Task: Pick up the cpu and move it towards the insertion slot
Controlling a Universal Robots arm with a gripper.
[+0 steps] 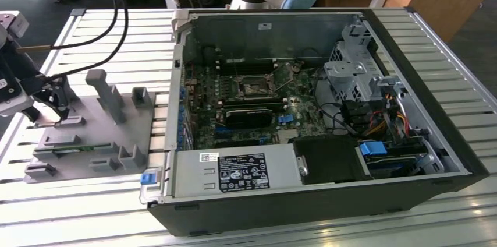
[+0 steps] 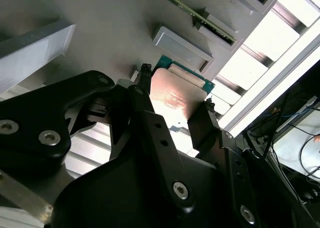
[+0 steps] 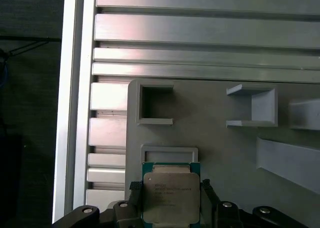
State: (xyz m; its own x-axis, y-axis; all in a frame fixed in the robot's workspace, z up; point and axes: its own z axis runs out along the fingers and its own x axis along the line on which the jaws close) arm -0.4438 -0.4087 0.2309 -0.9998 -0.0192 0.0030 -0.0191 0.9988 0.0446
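The end effector (image 3: 170,186) is narrowed onto the cpu (image 3: 171,194) — in both wrist views a black fingertip sits against each of two opposite edges of the chip, its metal top facing the first wrist view. The chip hangs just above the grey fixture (image 3: 225,153), close beside a small raised frame; whether it has fully cleared the plastic I cannot tell.

In the exterior view the end effector (image 1: 56,106) stands over the fixture's far corner at that view's left, on the slatted table (image 1: 116,40). The insertion slot (image 1: 255,87) lies well apart from it, on the motherboard inside the open computer case (image 1: 272,31).

The hold looks thin: only the narrow edges of the cpu (image 2: 175,96) are pinched, so a jolt could, I judge, tilt the chip or let it slip out. The case's near wall stands between fixture and slot — a low path might clip it. The black cables (image 1: 116,20) hanging above the fixture could also snag the arm.
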